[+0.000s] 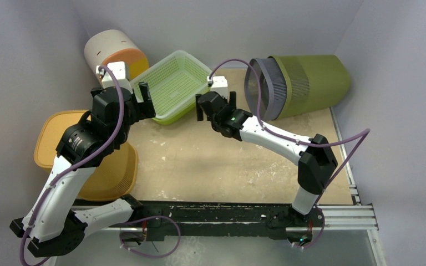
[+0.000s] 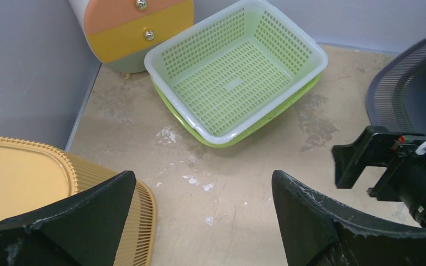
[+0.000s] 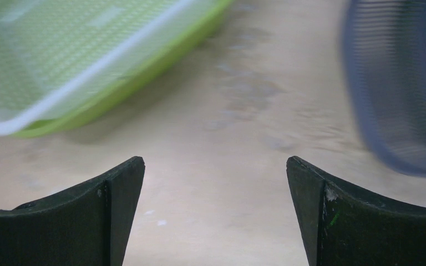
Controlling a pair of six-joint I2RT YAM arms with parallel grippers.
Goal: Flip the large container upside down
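Two grippers stand on either side of the green basket [image 2: 233, 83], neither touching it. The left gripper [image 1: 147, 95] is spread wide and empty, just near-left of the basket. The right gripper [image 1: 215, 101] is also spread wide with nothing between its fingers, just beside the basket's right corner.

The basket sits toward the far middle of the table [image 1: 216, 160] with its open side up. A white rim lies over a greener lower edge, and it is unclear whether that is one piece or two nested pieces.

At the far right an olive bin [image 1: 310, 83] lies on its side. Its grey mesh mouth [image 1: 263, 88] faces left, toward the right gripper. The left wrist view cuts this bin off at its right edge. The right wrist view is smeared with blur, so the bin is only a dark band there and the basket a pale green streak.

At the near left a yellow basket [image 1: 111, 172] lies flat side up, largely hidden under the left arm in the top view. In the far-left corner stands a rounded small cabinet [image 1: 116, 50] with orange and yellow drawer fronts; the left wrist view cuts off its top.

The views do not settle which vessel counts as the large one.
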